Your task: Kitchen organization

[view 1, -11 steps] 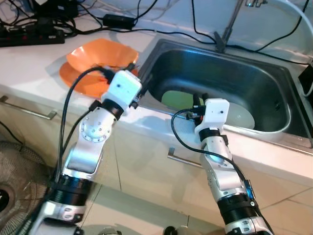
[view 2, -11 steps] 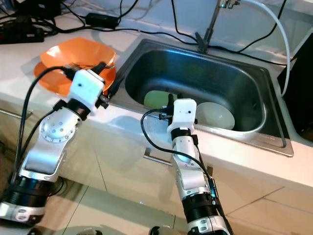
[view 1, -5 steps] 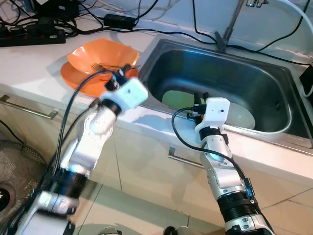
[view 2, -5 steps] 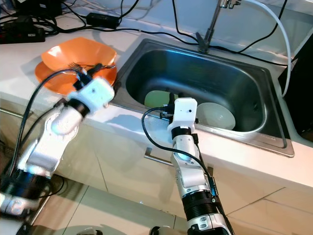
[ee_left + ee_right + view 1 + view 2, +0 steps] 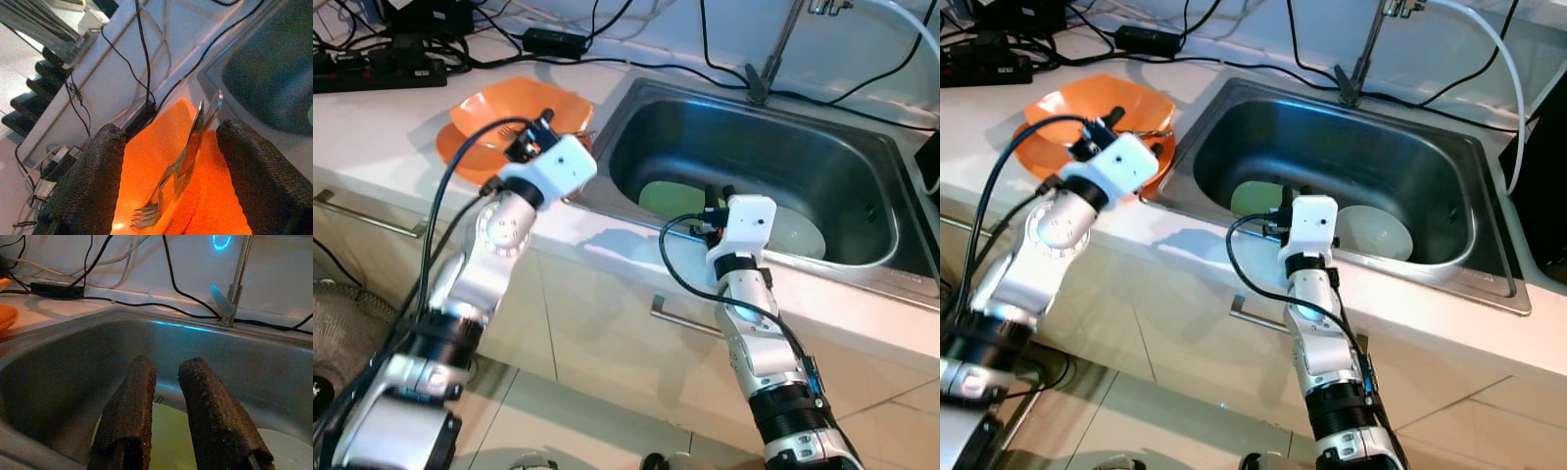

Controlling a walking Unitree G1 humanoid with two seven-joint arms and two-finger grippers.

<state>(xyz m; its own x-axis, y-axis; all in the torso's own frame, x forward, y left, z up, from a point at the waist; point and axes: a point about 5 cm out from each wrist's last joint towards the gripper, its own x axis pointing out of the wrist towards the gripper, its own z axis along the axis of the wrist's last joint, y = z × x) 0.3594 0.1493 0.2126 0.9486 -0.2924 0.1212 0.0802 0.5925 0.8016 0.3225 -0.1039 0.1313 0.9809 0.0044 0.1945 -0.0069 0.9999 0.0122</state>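
Orange bowl on orange plate, just ahead of left hand. Fork shiny silver, tinted orange by reflection. Left hand fingers black, woven texture. Sink grey steel. Below right hand: pale green plate; beside it white, perhaps greyish, plate. Table white. Cables black.

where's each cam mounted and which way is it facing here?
Eye views: head, looking down at the counter and sink; both silver arms show.
Left wrist: along the open left claw at a fork in the orange bowl.
Right wrist: along the right claw into the sink, over a green plate.
Shared: the orange bowl and sink.
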